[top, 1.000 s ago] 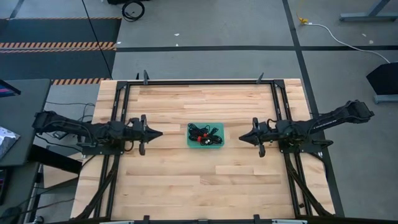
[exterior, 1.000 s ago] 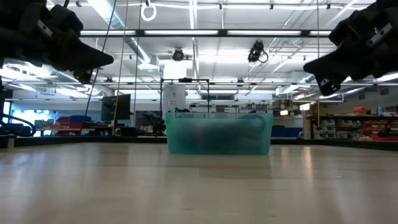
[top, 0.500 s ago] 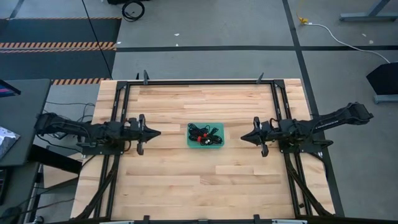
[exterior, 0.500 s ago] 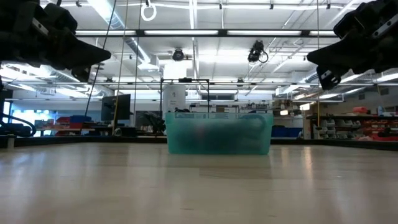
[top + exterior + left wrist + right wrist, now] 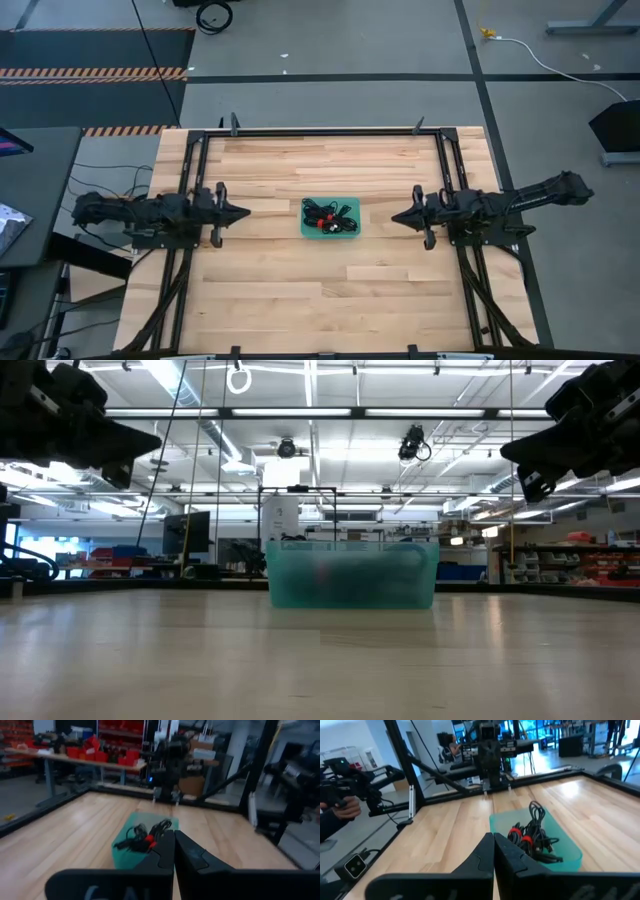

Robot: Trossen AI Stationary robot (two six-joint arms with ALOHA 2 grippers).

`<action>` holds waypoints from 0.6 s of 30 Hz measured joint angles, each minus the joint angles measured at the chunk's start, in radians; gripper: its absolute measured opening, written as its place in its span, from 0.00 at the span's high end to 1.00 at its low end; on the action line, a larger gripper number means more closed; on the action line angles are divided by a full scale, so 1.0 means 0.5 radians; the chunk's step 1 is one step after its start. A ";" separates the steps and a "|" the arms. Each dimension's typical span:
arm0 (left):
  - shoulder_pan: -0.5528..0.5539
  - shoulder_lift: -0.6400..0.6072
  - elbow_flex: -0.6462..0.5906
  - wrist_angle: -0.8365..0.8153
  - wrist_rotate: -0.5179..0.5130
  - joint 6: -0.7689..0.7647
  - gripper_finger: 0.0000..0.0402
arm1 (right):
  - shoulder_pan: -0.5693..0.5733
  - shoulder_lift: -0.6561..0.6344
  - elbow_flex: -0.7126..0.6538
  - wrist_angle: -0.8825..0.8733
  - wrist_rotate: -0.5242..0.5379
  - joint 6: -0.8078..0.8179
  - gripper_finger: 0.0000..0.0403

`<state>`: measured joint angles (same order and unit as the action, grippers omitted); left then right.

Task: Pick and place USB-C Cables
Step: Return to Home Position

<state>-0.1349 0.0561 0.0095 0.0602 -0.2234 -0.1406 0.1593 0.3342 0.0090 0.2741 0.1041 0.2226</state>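
The USB-C cables (image 5: 328,213) all lie together inside the small teal bin (image 5: 330,235), which stands near the middle of the wooden table (image 5: 300,290). They are a tangle of thin black bundles, with red ties visible among them. I cannot count the bundles exactly.

The left gripper (image 5: 243,213) hangs over the left part of the table. Its tip points toward the bin, well apart from it. Its two fingers (image 5: 162,852) are pressed together and nothing is between them. Seen from the left wrist, they aim straight at the bin (image 5: 120,856), where the cables (image 5: 145,836) stick up a little over the rim.

The right gripper (image 5: 395,218) is on the opposite side and also points at the bin. It touches neither the bin nor the cables, and it is a bit nearer than the left one. Its fingers (image 5: 482,852) are closed against each other too, and empty. Beyond them the right wrist view shows the bin (image 5: 570,855) with the cables (image 5: 532,837) in a loose heap inside.

From table height, the bin (image 5: 350,575) sits flat on the wood. Both arms are dark shapes in the upper corners, clearly higher than its rim. A person's hand (image 5: 347,810) shows beyond the side of the table, away from both grippers.
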 joint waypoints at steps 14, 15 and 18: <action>-0.001 -0.087 -0.002 -0.024 0.251 -0.010 0.96 | 0.000 -0.032 0.000 0.001 0.000 -0.081 0.98; -0.001 -0.087 -0.002 -0.024 0.252 -0.009 0.96 | 0.000 -0.032 0.000 0.002 0.000 -0.082 0.98; -0.001 -0.087 -0.002 -0.024 0.251 -0.009 0.95 | 0.000 -0.032 0.000 0.002 0.000 -0.075 0.97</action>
<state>-0.1352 0.0126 0.0086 0.0483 -0.0978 -0.1453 0.1593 0.3180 0.0090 0.2749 0.1040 0.1851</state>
